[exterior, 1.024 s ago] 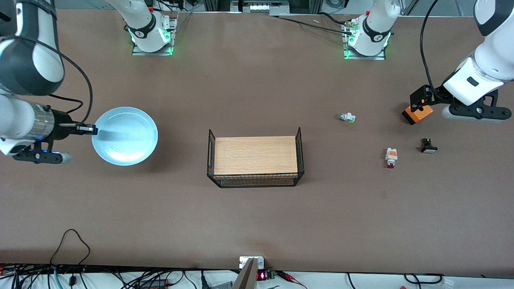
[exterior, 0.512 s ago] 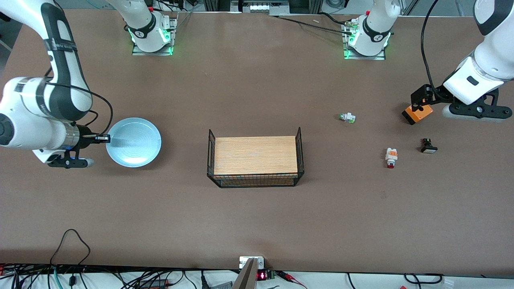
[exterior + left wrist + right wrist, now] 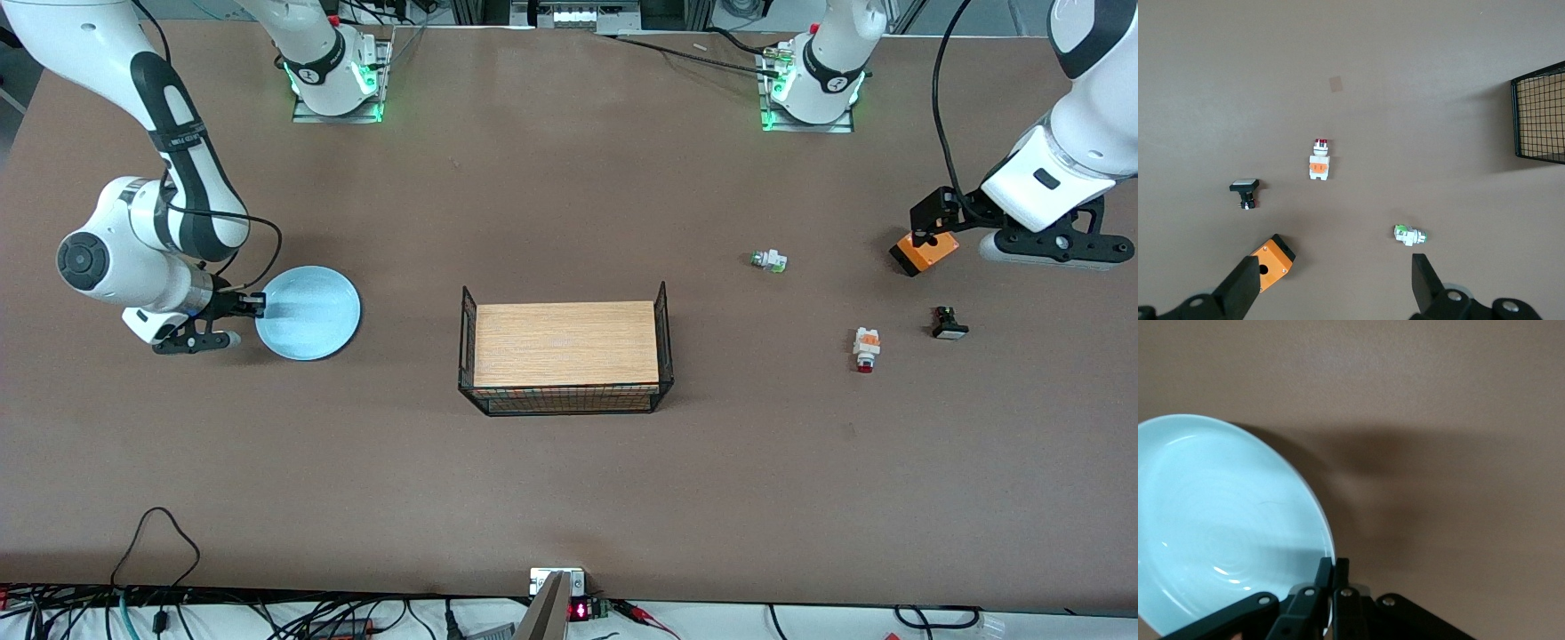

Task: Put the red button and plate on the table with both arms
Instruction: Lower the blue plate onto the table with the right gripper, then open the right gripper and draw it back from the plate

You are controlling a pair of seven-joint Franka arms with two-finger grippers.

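- My right gripper [image 3: 253, 305] is pinched tight on the rim of the plate [image 3: 311, 313], fingers almost meeting, toward the right arm's end of the table [image 3: 569, 462]. In the right wrist view the fingers [image 3: 1338, 587] bite the edge of the plate [image 3: 1218, 527] with its shadow spread on the table beneath.
- I judge the plate stiff, smooth and breakable, and heavy for a grip at one edge; held there it wants to droop or slip, so I'd keep the pinch deep over the raised rim and set it down gently.
- I can't tell whether the plate touches the table yet.
- My left gripper [image 3: 929, 233] waits wide open and empty near the table edge at the left arm's end, over an orange box [image 3: 925, 252].
- The red button [image 3: 866, 348] lies on the table between the wire rack [image 3: 565, 356] and that edge, nearer the front camera than the gripper.
- It looks light, hard and small; I'd grip across its white middle [image 3: 1319, 163].
- A black button [image 3: 949, 324] and a green button [image 3: 768, 260] lie close by; I mustn't nudge them.
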